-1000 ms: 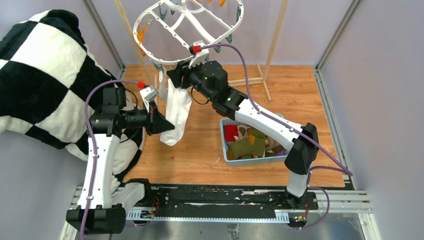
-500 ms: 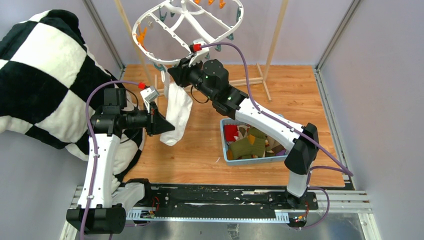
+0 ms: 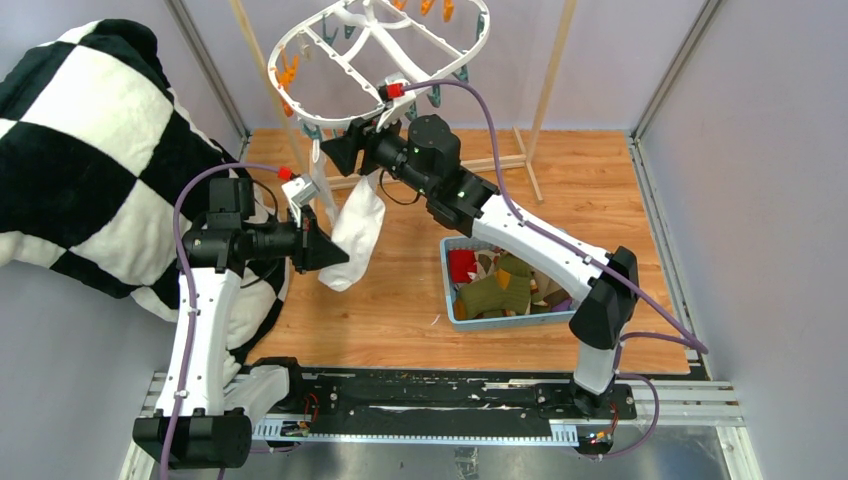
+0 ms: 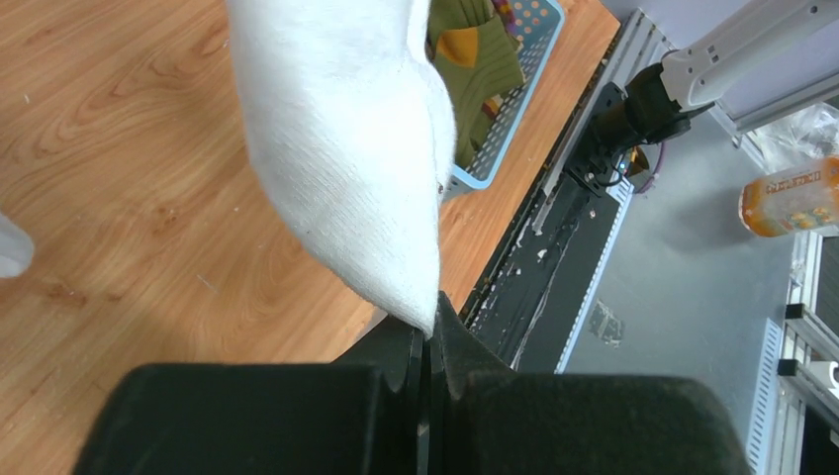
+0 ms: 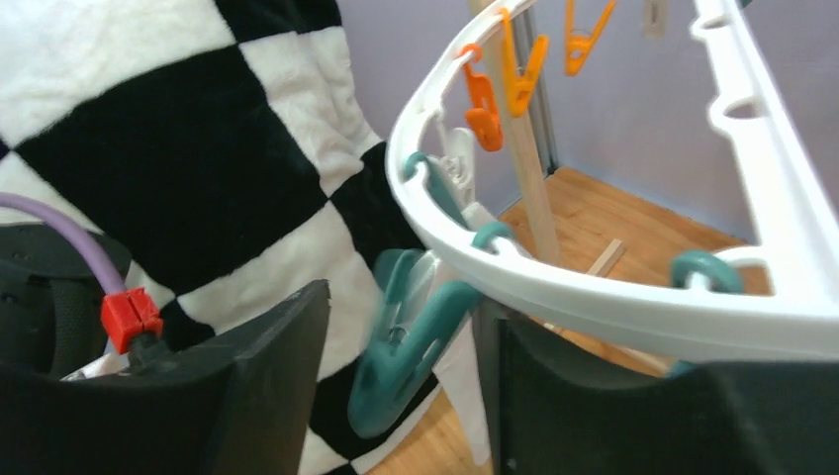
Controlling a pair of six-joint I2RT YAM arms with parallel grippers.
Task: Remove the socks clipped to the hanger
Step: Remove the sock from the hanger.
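- The left gripper sits nearest, pressed together on the toe tip of the white sock, at the same spot as a second ago.
- To its right on the wooden table, a blue basket holds several loose socks in red and olive, apparently already unclipped.
- The white sock hangs slanted between the two grippers. Its cuff end now looks lower and further from the hanger than a moment ago.
- The right gripper has moved up and left to the near rim. Its jaws now stand spread on either side of a teal clip, with a gap showing on one side.
- This probably sets up squeezing the clip to free the cuff, though whether this clip holds the sock is hidden.
- The hanger has swung slightly, so it may keep shifting under pressure.
- Orange clips crowd the rim just beyond.
- The checked blanket at far left and the wooden rack behind limit the room.
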